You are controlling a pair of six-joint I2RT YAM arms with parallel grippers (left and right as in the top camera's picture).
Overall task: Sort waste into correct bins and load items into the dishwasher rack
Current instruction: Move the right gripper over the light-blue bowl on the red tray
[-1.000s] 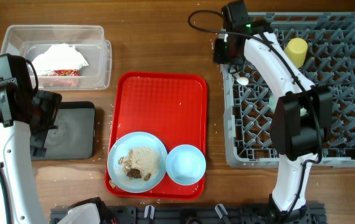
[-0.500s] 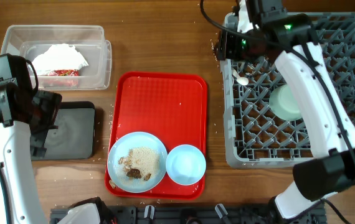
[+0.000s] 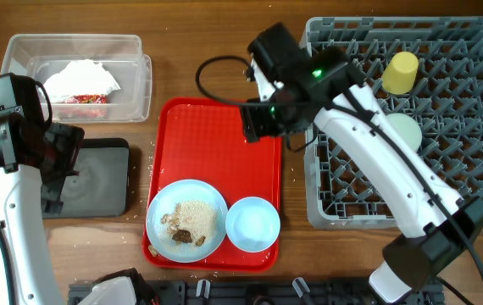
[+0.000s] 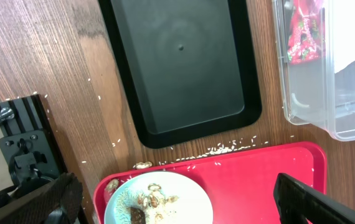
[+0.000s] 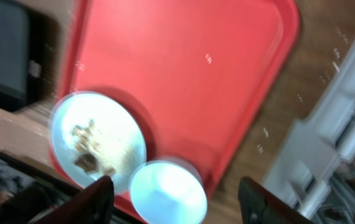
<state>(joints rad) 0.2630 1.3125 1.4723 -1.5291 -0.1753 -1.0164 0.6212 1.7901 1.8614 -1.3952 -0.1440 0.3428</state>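
Loading step: right claw [image 5: 177, 202], spread wide and empty, above red tray [image 3: 216, 140]; next, probably grasp the light-blue bowl [image 3: 252, 224] rim.

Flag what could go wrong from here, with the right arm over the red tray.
1. The light-blue plate holds rice crumbs and brown scraps. Tilting it on pickup, or racking it unemptied, would likely spill them onto the red tray or into the dishwasher rack.
2. The plate and the light-blue bowl sit side by side at the tray's near edge. The right gripper, jaws open, could nudge one while grasping the other.
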